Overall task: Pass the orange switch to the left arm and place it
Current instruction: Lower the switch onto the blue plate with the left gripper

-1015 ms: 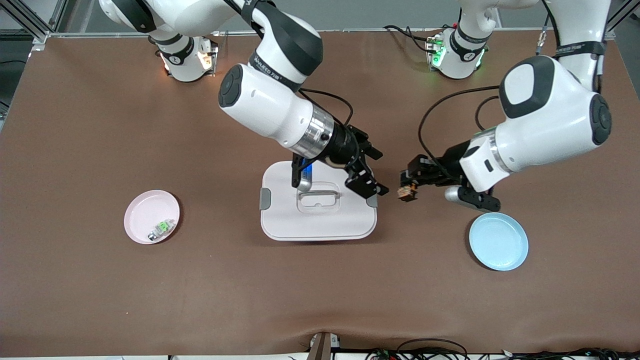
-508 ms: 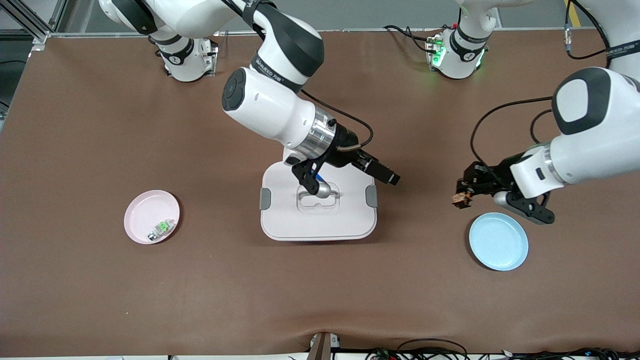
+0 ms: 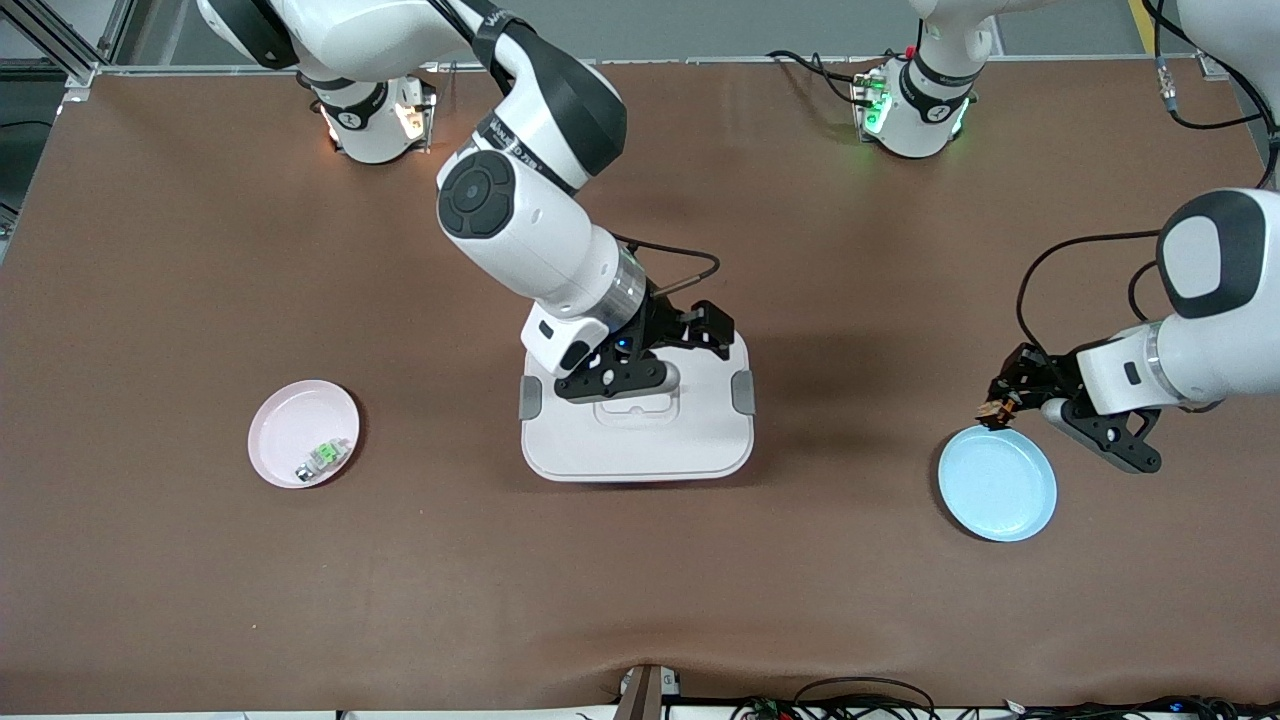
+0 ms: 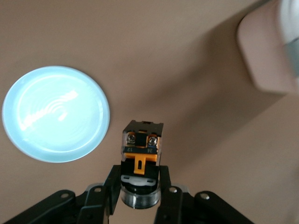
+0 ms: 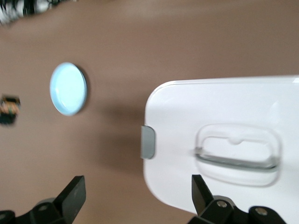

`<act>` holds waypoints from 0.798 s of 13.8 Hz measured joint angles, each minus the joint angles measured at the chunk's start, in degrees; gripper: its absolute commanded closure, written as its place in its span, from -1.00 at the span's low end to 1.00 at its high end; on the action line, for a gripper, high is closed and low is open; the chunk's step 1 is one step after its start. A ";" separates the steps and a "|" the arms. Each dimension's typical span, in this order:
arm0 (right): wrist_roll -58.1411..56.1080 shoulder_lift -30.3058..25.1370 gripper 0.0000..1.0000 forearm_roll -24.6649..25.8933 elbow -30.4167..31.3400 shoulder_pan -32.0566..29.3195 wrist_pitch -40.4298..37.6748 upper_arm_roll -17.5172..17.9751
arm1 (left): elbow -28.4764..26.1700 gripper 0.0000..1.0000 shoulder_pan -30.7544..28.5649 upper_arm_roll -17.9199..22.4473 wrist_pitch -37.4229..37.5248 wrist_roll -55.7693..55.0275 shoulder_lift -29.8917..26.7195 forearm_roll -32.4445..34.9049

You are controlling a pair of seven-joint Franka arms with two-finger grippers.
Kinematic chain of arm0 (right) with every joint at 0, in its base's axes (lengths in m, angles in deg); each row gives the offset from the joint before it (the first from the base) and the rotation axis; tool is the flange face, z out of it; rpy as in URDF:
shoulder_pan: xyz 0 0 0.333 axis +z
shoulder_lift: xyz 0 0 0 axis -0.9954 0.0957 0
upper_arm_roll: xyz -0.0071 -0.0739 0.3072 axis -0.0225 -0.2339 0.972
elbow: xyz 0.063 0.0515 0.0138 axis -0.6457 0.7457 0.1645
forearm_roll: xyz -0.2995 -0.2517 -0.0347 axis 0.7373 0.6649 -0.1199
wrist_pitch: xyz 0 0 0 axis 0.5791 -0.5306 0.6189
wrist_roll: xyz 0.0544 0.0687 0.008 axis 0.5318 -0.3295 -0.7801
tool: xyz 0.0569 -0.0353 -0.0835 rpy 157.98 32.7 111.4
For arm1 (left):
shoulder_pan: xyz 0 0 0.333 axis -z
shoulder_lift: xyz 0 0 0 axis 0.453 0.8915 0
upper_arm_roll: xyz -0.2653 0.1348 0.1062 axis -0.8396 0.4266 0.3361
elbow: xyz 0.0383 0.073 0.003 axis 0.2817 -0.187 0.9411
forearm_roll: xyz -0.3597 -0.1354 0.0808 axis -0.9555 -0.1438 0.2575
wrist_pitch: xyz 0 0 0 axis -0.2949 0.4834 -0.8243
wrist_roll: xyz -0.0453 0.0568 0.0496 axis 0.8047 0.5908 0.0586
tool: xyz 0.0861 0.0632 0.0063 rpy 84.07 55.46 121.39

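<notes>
Right hand (image 3: 690, 335) has pulled back over the box (image 3: 636, 420), fingers (image 5: 72, 196) apart. Left hand (image 3: 1000, 405), clamped on the switch (image 3: 992, 411), has swung from beside the box to the blue plate's (image 3: 1000, 490) rim; bare worktop (image 3: 850, 400) between.

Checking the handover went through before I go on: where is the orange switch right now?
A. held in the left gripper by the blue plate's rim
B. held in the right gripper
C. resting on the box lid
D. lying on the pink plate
A: the left gripper is shut on the orange switch, beside the blue plate.
</notes>
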 measured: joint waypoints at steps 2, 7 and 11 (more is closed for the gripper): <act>-9.74 -0.70 -1.00 3.91 -0.05 -0.08 -3.73 -0.21 | -0.01 1.00 -1.11 0.01 -0.90 3.90 2.19 3.54; -30.23 -3.62 -1.00 12.97 -0.52 -0.22 -12.42 -0.58 | 0.02 1.00 -2.17 0.00 -7.30 13.70 7.20 11.37; -34.55 -7.86 -1.00 13.50 -0.75 -4.23 -20.84 -0.99 | 0.75 1.00 -4.50 0.03 -14.34 27.54 12.26 12.16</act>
